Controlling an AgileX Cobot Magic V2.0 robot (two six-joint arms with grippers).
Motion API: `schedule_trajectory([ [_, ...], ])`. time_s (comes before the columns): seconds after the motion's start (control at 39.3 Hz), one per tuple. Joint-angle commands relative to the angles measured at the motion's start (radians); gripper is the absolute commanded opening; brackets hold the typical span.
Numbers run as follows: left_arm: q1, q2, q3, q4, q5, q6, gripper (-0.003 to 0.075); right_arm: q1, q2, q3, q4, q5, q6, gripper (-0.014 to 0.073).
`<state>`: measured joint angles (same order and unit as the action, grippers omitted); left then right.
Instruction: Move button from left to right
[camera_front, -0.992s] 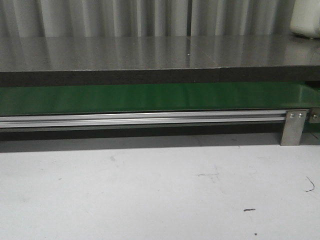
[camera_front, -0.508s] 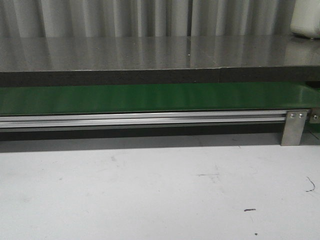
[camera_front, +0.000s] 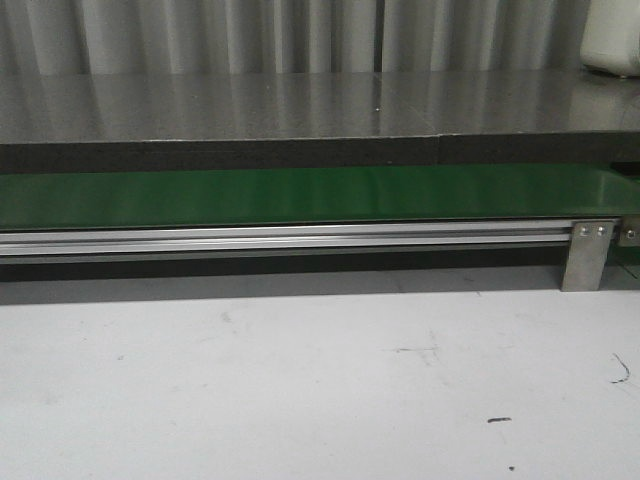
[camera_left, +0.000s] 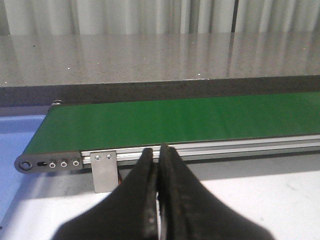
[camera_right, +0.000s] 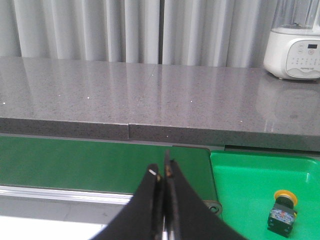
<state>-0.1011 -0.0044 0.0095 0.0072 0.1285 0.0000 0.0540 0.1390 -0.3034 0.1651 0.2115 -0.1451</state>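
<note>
The button (camera_right: 282, 214) already sits in the green bin (camera_right: 250, 190) just past the right end of the belt (camera_right: 100, 165), at about 4 o'clock from the right gripper (camera_right: 162, 176) in its wrist view. The belt carries nothing in any view. Both the right and the left gripper (camera_left: 159, 155) are pressed together, pinching nothing. The move looks finished, with nothing evident left to do.

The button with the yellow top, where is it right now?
The button shows only in the right wrist view, sitting in the bright green bin just past the right end of the green belt; neither gripper touches it.
</note>
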Motion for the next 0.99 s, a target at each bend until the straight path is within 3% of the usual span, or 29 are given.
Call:
schedule_trajectory([
  [0.0,-0.006,-0.019,0.026,-0.001,-0.087,-0.011,-0.0021,0.000,0.009,-0.026,0.005,-0.086,-0.009,-0.0067],
  [0.79,-0.006,-0.019,0.026,-0.001,-0.087,-0.011,-0.0021,0.002,0.009,0.001,0.005,-0.094,-0.007,-0.0067],
  [0.97,-0.006,-0.019,0.026,-0.001,-0.087,-0.011,-0.0021,0.011,0.008,0.128,0.005,-0.124,0.116,-0.0067],
])
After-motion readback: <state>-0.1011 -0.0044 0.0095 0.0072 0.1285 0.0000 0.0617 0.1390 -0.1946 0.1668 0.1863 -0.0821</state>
